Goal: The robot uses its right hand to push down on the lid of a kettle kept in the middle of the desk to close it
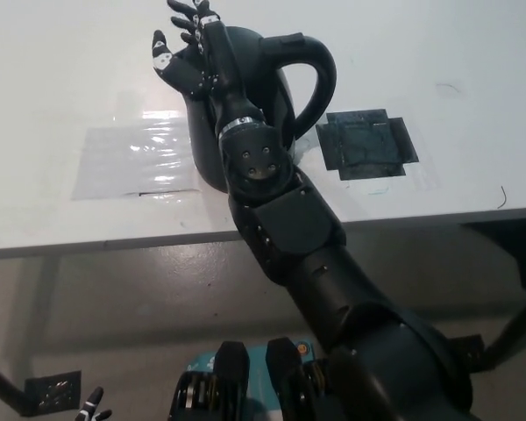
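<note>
Kettle [263, 79] is sitting mid-desk [53, 70], back from the near edge, so I'm hovering my right hand [191, 48] open, fingers spread, over its lid for pushing down.

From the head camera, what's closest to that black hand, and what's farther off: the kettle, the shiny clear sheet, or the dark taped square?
Measured from the right hand:
1. Kettle: directly at the hand, mid-desk; actual contact cannot be told.
2. Shiny clear sheet: on the desk, nearer the robot and toward its left.
3. Dark taped square: farthest, on the far side of the kettle's handle, toward the robot's right.
</note>
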Robot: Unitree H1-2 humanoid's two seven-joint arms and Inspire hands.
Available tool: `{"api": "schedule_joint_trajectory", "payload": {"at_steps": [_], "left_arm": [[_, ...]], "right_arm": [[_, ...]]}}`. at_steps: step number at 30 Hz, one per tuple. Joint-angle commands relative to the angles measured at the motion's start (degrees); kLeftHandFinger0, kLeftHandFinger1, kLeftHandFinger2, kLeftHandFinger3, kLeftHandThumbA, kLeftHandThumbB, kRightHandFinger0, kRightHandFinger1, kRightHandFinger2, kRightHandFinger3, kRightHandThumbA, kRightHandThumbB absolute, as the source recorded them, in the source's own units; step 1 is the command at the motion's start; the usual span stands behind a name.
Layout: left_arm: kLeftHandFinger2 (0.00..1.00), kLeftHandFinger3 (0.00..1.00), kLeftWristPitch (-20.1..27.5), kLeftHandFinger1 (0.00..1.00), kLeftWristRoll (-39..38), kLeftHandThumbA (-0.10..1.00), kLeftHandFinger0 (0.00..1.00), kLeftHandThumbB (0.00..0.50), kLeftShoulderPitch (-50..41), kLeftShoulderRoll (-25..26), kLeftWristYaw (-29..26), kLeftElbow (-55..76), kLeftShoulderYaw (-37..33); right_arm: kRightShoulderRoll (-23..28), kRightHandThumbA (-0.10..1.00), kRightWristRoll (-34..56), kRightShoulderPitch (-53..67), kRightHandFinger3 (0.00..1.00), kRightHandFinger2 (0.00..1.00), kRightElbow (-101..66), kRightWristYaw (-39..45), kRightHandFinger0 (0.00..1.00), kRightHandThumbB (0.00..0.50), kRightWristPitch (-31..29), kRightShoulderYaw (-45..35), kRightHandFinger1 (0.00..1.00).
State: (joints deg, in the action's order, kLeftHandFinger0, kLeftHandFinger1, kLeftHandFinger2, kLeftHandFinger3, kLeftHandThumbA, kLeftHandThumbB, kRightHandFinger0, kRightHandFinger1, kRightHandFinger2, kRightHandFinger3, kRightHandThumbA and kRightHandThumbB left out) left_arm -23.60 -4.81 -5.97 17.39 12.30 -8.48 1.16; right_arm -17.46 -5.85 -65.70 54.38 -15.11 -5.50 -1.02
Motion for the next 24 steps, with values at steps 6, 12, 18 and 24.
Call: {"api": "schedule_joint_trajectory", "payload": {"at_steps": [6, 12, 18, 24], "left_arm": [[1.0, 1.0, 2.5, 1.0, 0.4, 1.0, 1.0, 0.13, 0.0, 2.1, 0.3, -0.5, 1.1], [1.0, 1.0, 2.0, 1.0, 0.6, 1.0, 1.0, 0.119, -0.7, 2.5, -0.2, -0.1, 1.5], [1.0, 1.0, 2.8, 1.0, 0.3, 1.0, 1.0, 0.128, -1.6, 2.5, -0.2, -0.2, 1.9], [1.0, 1.0, 2.6, 1.0, 0.5, 1.0, 1.0, 0.124, -1.5, 2.6, -0.5, -0.2, 2.1]], "right_arm": [[5.2, 0.39, -0.4, -1.4, 1.0, 1.0, -33.0, 7.1, 1.0, 0.138, 16.4, 2.9, 1.0], [8.8, 0.33, 1.9, -2.9, 1.0, 1.0, -49.9, 10.7, 1.0, 0.122, 27.4, 3.0, 1.0], [13.0, 0.33, 4.8, 0.4, 1.0, 1.0, -63.2, 14.2, 1.0, 0.113, 32.4, 3.4, 1.0], [17.2, 0.38, 6.6, 10.3, 1.0, 1.0, -77.1, 16.5, 1.0, 0.104, 32.4, 4.9, 1.0]]}}
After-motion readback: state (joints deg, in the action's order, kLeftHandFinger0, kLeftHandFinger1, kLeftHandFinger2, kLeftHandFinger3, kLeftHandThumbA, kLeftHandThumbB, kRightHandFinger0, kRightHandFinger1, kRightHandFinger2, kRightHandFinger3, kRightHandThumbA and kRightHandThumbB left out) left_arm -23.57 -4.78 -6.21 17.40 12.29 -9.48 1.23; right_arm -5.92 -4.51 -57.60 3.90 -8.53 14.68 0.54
